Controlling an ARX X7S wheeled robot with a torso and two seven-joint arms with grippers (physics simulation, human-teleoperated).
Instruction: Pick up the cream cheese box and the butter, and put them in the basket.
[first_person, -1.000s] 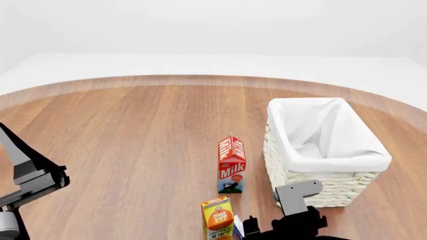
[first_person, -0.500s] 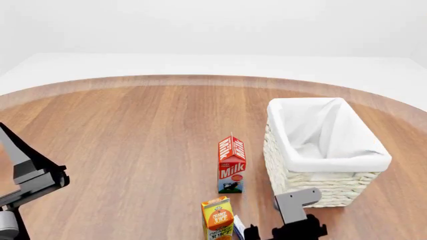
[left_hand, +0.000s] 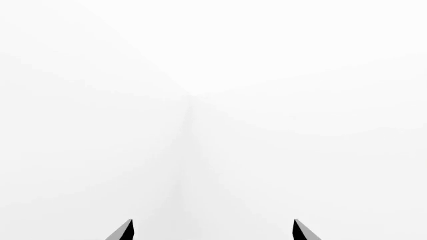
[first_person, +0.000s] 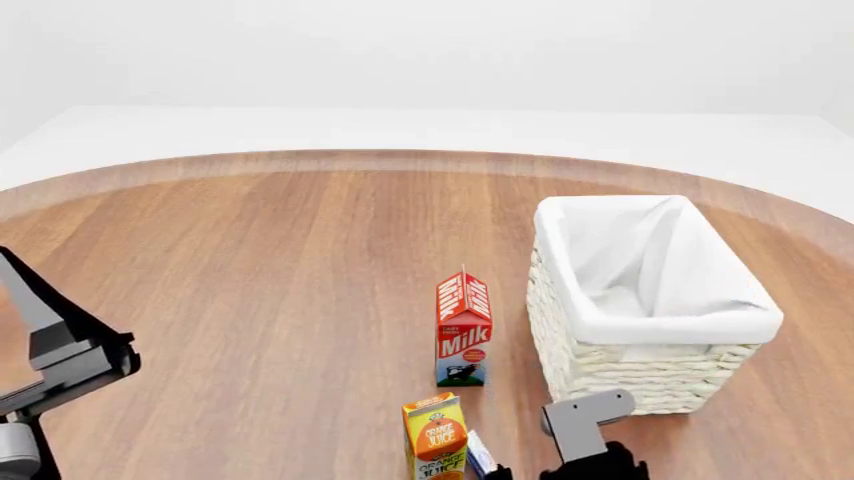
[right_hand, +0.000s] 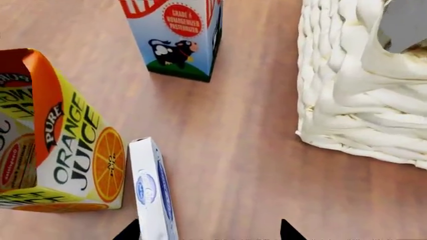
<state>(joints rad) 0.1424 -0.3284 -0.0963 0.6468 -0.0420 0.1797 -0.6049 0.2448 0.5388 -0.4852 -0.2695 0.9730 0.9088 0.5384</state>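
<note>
A: What crowds the cream cheese box (right_hand: 151, 189)?
B: The juice carton (right_hand: 57, 140) is right beside it; milk carton (right_hand: 177, 35) and basket (right_hand: 360, 95) stand near.
A: And the jaws?
B: The right gripper (right_hand: 208, 231) is spread, the box at one fingertip. The left gripper (left_hand: 212, 230) is parted, facing blank white.

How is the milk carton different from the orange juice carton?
The milk carton is red, white and blue with a cow picture; the orange juice carton is orange and yellow with orange slices. The milk carton stands farther from the robot, by itself; the juice carton has the cream cheese box right beside it. Both stand upright on the table.
</note>
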